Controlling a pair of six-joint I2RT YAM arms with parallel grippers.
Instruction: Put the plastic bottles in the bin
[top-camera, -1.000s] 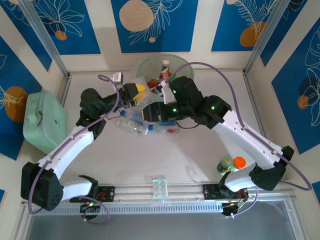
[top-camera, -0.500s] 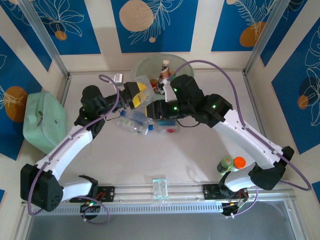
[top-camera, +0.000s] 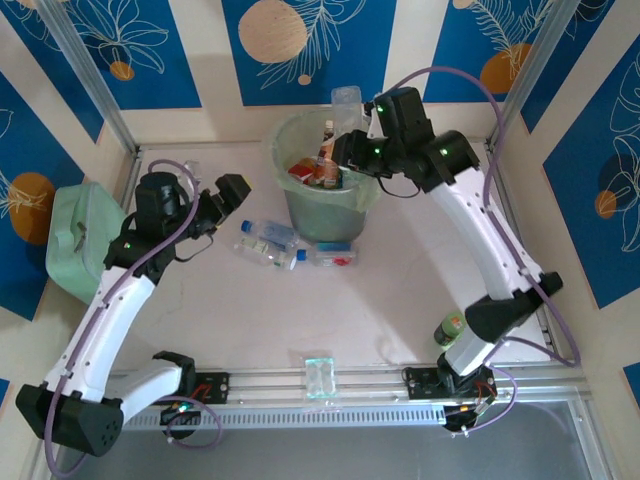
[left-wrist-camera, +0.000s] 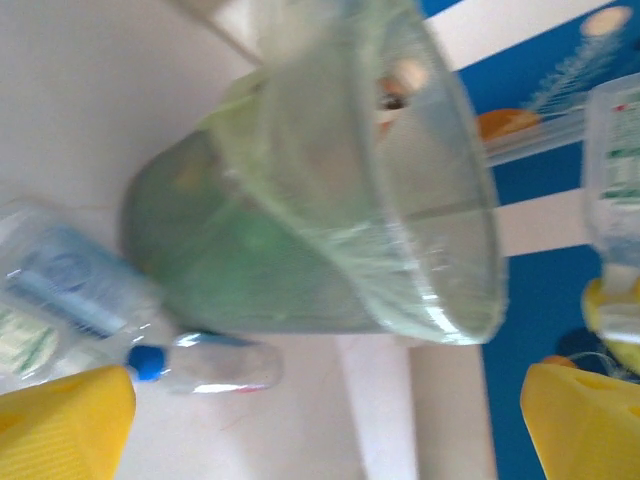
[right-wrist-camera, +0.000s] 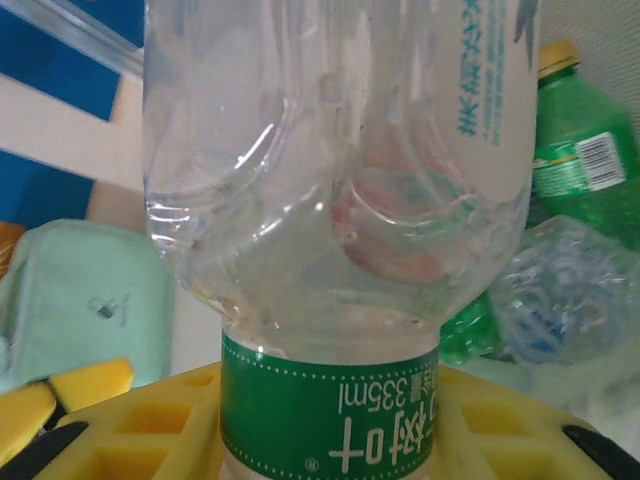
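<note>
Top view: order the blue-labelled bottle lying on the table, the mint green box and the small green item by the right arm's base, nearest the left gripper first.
From the left gripper:
1. blue-labelled bottle, mid-table.
2. mint green box, far left.
3. small green item, near right.

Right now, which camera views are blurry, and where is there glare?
Left wrist: soft throughout, the bin and the blue-capped bottle smeared. Right wrist: the clear bottle up close is sharp, with bright glints on its dents; the green bottle behind is slightly soft. Top external: crisp, evenly lit.
</note>
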